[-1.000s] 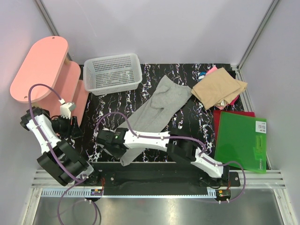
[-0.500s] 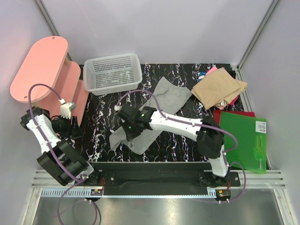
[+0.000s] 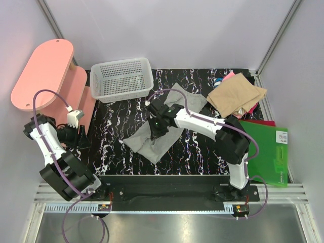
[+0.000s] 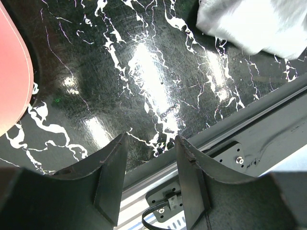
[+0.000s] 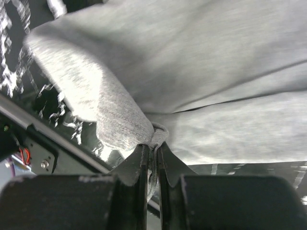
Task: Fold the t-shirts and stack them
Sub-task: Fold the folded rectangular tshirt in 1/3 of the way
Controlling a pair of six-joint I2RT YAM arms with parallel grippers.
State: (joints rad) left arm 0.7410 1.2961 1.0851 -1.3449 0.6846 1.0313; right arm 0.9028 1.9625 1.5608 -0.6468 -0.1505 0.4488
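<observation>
The light grey t-shirt [image 3: 151, 144] lies on the black marbled table at mid-table, its near part doubled over. My right gripper [image 3: 156, 125] is over it, shut on a bunched fold of the grey cloth. In the right wrist view the pinched cloth bulges out from between the fingers of the gripper [image 5: 153, 143], with the grey shirt [image 5: 201, 67] spread below. The tan folded shirt [image 3: 236, 96] lies at the back right, with pink cloth [image 3: 229, 76] and blue cloth [image 3: 217, 81] peeking out. My left gripper [image 3: 81, 137] [image 4: 151, 143] is open and empty at the left; a grey shirt corner [image 4: 254, 24] shows.
A white mesh basket [image 3: 121, 78] stands at the back left. A pink stool [image 3: 48, 73] is beside the left arm. A flat green board [image 3: 260, 152] lies at the right on a red sheet [image 3: 253, 123]. A metal rail [image 4: 249, 129] runs along the near edge.
My right gripper carried the grey shirt's near end from the front left up toward the middle, folding it over the rest. The left arm barely moved.
</observation>
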